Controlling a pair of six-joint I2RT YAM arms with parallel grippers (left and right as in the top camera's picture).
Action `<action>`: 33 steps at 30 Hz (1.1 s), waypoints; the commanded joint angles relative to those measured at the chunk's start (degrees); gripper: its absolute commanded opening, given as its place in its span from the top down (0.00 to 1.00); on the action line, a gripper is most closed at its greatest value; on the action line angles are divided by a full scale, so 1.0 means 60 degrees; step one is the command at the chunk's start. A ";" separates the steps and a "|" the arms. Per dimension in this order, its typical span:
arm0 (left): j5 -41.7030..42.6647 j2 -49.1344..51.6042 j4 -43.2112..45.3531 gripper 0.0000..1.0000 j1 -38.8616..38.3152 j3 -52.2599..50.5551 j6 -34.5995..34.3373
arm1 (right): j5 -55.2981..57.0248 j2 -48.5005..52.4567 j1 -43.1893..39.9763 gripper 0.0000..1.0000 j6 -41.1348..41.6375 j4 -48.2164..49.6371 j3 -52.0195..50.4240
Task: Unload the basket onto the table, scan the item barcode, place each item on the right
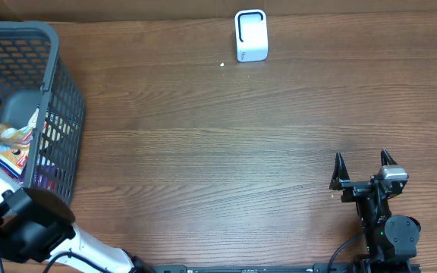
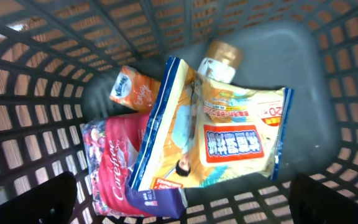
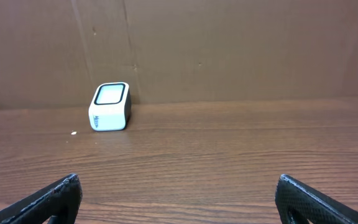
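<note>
Closest to the overhead lens is the left arm, coming up from about 7 o'clock and reaching over into the dark mesh basket (image 1: pixel 65 114) that sits at the 9 o'clock edge of the table (image 1: pixel 203 152). Left gripper (image 2: pixel 188 199) hangs over the pile inside with its jaws spread wide, nothing between them and not touching anything. Stuff to scan is all in that basket: a yellow snack bag (image 2: pixel 216 137) with a blue edge and red label lies on top, tilted, and tucked under it are an orange packet (image 2: pixel 132 90) at its 10 o'clock, a red Carefree pack (image 2: pixel 114 168) at 8 o'clock, and a bottle with a brown cap (image 2: pixel 219 59) poking out at 12. Can't tell which one is the actual target. Right gripper (image 1: pixel 362 161) is down at 4 o'clock, well apart from everything, jaws also fully spread and empty, pointing well to the right of the white scanner (image 1: pixel 251 35) standing at the 12 o'clock edge against the cardboard wall (image 3: pixel 229 50).
</note>
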 commanded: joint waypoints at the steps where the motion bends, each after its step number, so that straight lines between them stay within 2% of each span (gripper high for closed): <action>1: 0.0193 0.0495 -0.0175 0.00 0.0317 0.0160 0.0211 | -0.0004 -0.0113 -0.0055 0.00 -0.0044 0.0062 -0.0102; 4: 0.0412 0.0943 -0.0317 0.00 0.0499 0.0160 0.0310 | -0.0004 -0.0113 -0.0055 0.00 -0.0040 0.0062 -0.0102; 17: 0.2233 0.1945 -0.0248 0.00 0.0710 0.0157 0.2011 | -0.0004 -0.0113 -0.0055 0.00 -0.0040 0.0062 -0.0102; 33: 0.2874 0.2550 -0.0302 0.00 0.0572 0.0106 0.2834 | -0.0004 -0.0113 -0.0055 0.00 -0.0040 0.0062 -0.0102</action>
